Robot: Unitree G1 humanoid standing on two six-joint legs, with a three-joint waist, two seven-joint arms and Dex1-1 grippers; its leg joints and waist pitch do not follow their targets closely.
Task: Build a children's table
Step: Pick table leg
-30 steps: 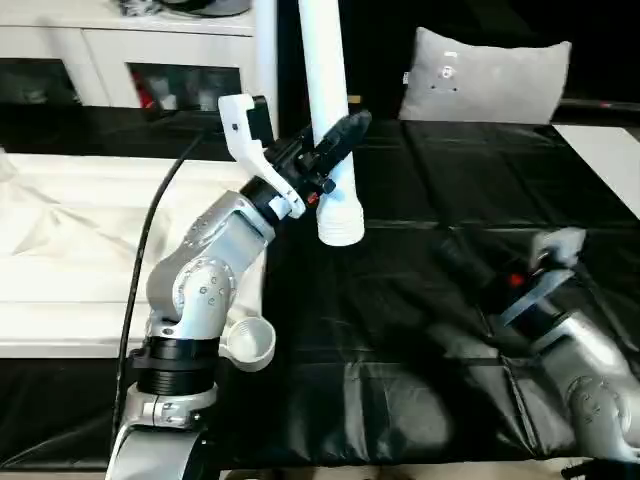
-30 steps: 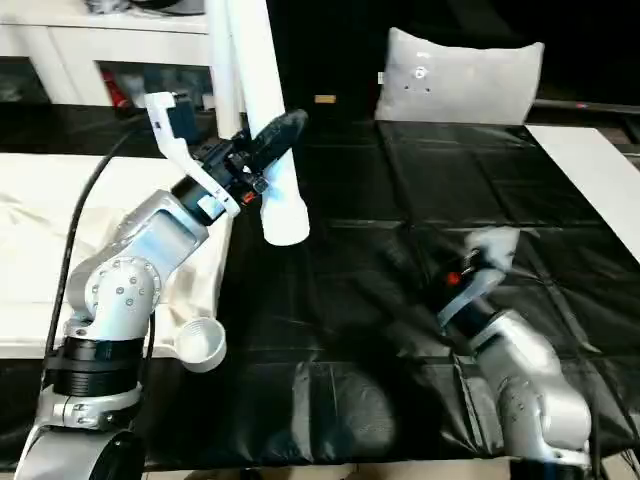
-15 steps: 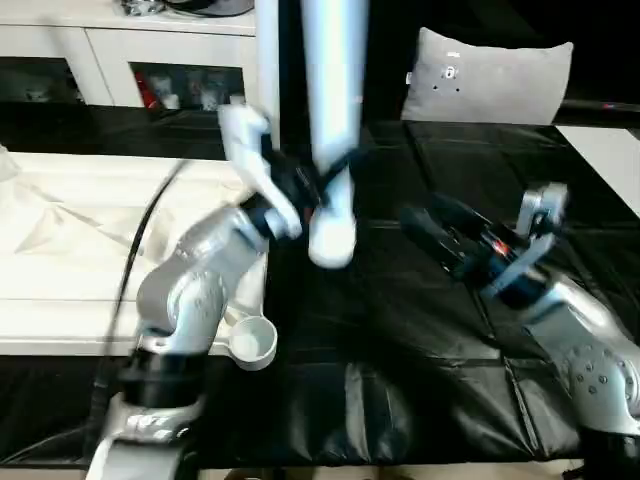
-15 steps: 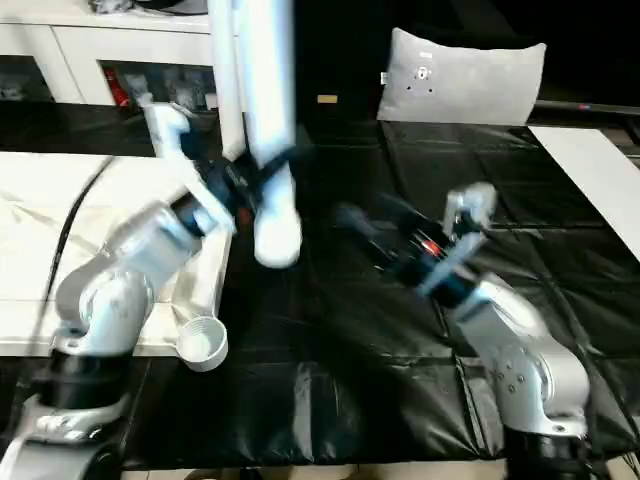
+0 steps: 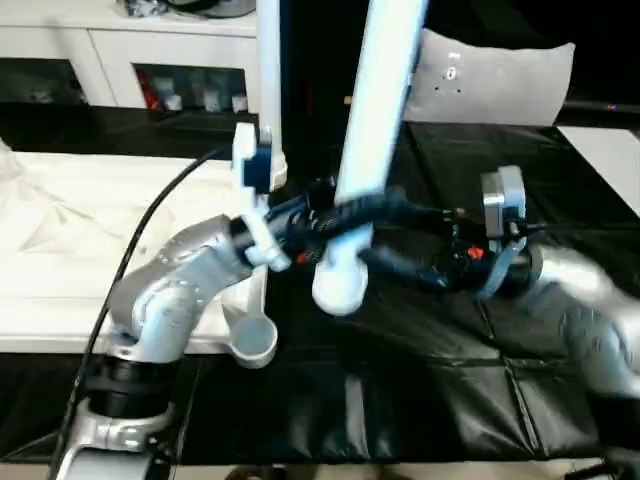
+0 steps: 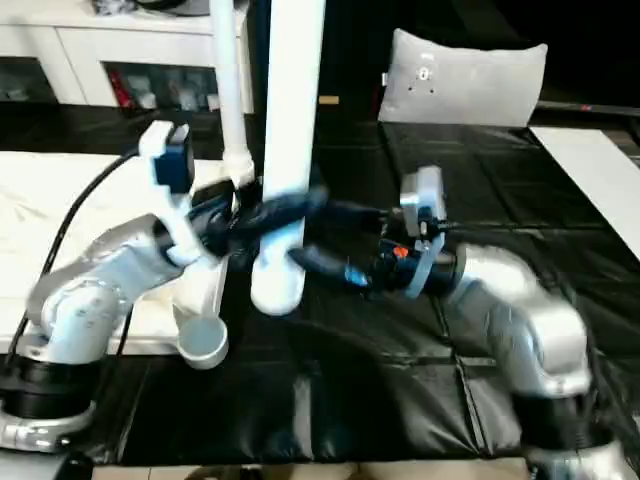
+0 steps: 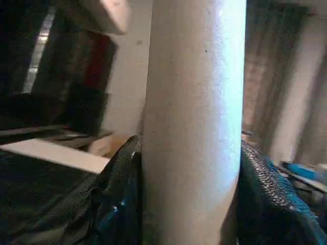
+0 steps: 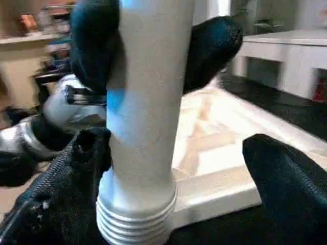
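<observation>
My left gripper [image 5: 335,215] is shut on a long white table leg [image 5: 375,120], held in the air above the black cover. The leg leans to the right at its top, and its threaded end [image 8: 135,224] points down. My right gripper [image 5: 385,238] has come in from the right and stands open, one finger [image 8: 56,194] on each side of the leg just below the left gripper's fingers [image 8: 212,46]. The white tabletop [image 5: 90,230] lies on the left, with a round corner socket [image 5: 252,340] at its near corner. Another white leg [image 5: 268,80] stands upright at its far corner.
A black cover [image 5: 450,380] spreads over the work surface to the right and front. A grey cushion [image 5: 495,75] leans at the back. White cabinets [image 5: 120,50] stand at the back left. A black cable [image 5: 150,250] runs along my left arm.
My right arm has swung in from the right, and its open fingers now straddle the leg. The left arm has moved and tilted the leg, so its top leans right.
</observation>
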